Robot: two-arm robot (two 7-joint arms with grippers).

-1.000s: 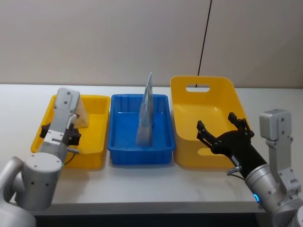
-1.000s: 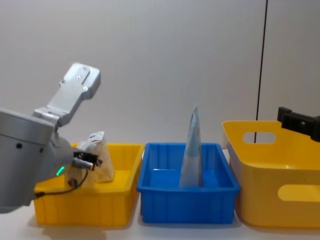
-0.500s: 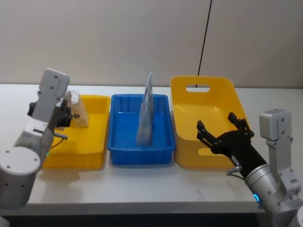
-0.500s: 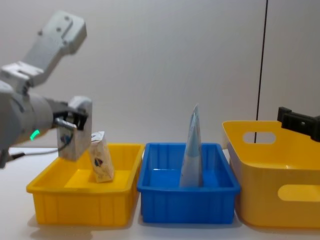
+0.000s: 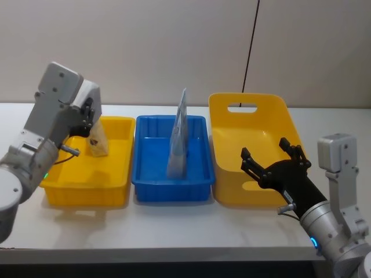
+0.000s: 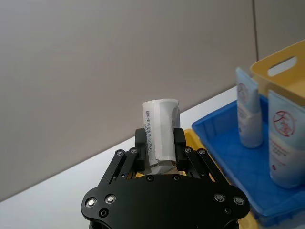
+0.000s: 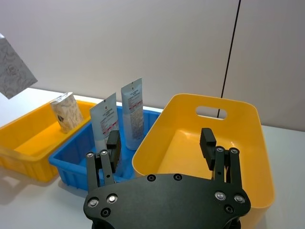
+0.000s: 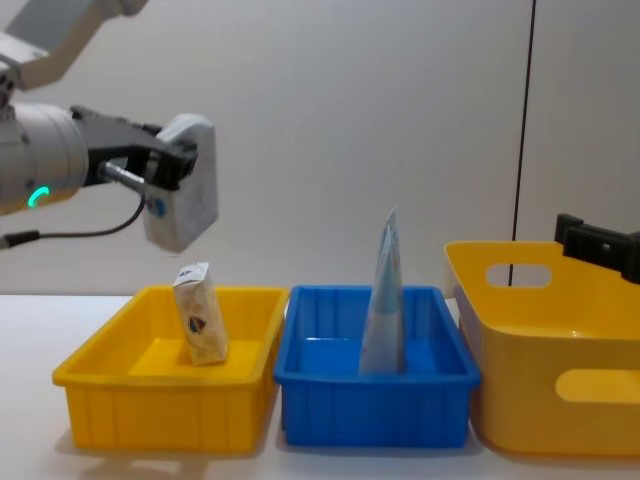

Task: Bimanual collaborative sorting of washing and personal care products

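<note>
Speckled soft pack [image 8: 182,195], white-grey with a blue mark, is clamped between the fingers of the left tool [image 6: 159,139] and held in the air above the small yellow bin [image 8: 160,405], clear of its rim. About half of the pack sticks out past the fingertips in the left wrist view.

Small beige wrapped packet [image 5: 97,139] stands upright inside that bin, toward its 12 o'clock end, apart from the raised pack.

Blue bin [image 5: 145,174] sits at 3 o'clock of the small yellow bin, the two rims just beside each other. Pale blue tapered tube [image 6: 248,112] and white red-marked tube [image 6: 282,138] stand upright in it, side by side near its middle.

Large yellow bin [image 5: 229,174] with handle cut-outs sits at 3 o'clock of the blue bin.

Right tool [image 7: 162,139] hangs at the 6 o'clock side of the large bin, its fingers spread wide and holding nothing.

All three bins rest on the white table [image 5: 174,223].
</note>
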